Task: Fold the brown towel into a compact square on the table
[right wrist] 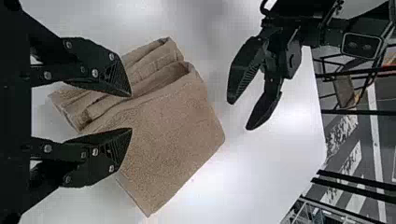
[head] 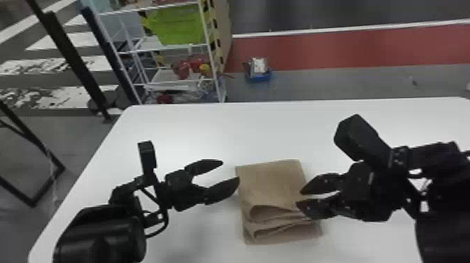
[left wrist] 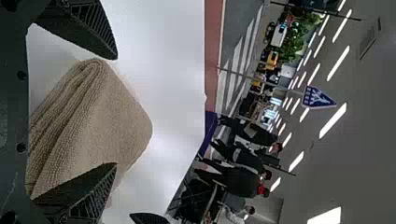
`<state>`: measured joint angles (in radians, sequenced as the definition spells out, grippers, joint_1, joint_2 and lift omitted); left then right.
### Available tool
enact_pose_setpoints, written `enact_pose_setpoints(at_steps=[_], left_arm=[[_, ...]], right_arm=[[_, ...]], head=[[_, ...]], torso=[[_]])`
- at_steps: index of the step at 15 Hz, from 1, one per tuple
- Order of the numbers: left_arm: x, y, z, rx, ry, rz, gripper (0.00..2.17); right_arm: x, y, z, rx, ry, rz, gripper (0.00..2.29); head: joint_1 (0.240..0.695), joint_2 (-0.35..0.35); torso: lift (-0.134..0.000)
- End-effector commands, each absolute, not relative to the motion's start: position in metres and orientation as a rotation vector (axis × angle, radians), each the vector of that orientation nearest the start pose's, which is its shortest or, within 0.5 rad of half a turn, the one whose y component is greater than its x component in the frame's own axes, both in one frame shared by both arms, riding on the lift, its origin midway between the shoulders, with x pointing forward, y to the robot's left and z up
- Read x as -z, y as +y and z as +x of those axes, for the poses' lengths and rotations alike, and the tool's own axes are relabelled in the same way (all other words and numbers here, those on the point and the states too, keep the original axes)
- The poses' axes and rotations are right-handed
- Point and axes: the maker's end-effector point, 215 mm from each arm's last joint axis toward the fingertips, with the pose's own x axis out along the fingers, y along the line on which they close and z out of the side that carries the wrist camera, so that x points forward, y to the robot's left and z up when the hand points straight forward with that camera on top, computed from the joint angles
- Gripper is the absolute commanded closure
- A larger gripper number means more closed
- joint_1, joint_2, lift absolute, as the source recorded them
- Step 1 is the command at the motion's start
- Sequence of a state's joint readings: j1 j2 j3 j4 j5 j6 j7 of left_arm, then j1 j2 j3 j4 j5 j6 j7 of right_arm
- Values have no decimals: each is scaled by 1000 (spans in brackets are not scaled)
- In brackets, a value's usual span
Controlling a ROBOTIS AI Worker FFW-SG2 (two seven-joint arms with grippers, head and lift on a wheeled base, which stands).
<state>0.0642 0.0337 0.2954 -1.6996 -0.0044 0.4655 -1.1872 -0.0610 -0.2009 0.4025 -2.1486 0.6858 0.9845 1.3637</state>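
The brown towel [head: 271,185] lies folded in several layers on the white table, its loose folds along the near side. At its left edge stands my left gripper [head: 230,173], open, with nothing held. My right gripper [head: 299,198] is open over the towel's right edge. In the left wrist view the towel [left wrist: 100,121] shows its stacked folds beyond the open left gripper [left wrist: 116,111]. The right wrist view has the towel [right wrist: 173,126] behind the parted fingers of the right gripper [right wrist: 131,112], and the left gripper farther off.
The white table [head: 182,129] extends on all sides of the towel. Beyond its far edge stand a white shelf rack [head: 168,47] with a green bin [head: 178,24] and a small blue container [head: 258,71] on the floor. A black frame [head: 66,52] stands at the far left.
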Motion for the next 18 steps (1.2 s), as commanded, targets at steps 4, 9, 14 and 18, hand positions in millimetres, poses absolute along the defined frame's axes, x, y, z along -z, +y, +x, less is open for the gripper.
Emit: enact_pose_setpoints(at_steps=[4,9,14,18], left_arm=[[399,173,469,889,340,-225,70],[400,170,467,894,342,-228,70],[401,170,467,895,343,-228,70],[402,170,467,894,345,-230,70]], right_arm=[[373,-33,407,-1152,694,-469,1663],[406,-21,400,-1181,752,-523,1663],[418,-23,394,-1183,780,-539,1663],[426,-33,392,-1173,786,-596,1659]], head=[[695,179],[695,184],[695,192],[695,187]], torso=[[-134],[-134],[-134],[-134]])
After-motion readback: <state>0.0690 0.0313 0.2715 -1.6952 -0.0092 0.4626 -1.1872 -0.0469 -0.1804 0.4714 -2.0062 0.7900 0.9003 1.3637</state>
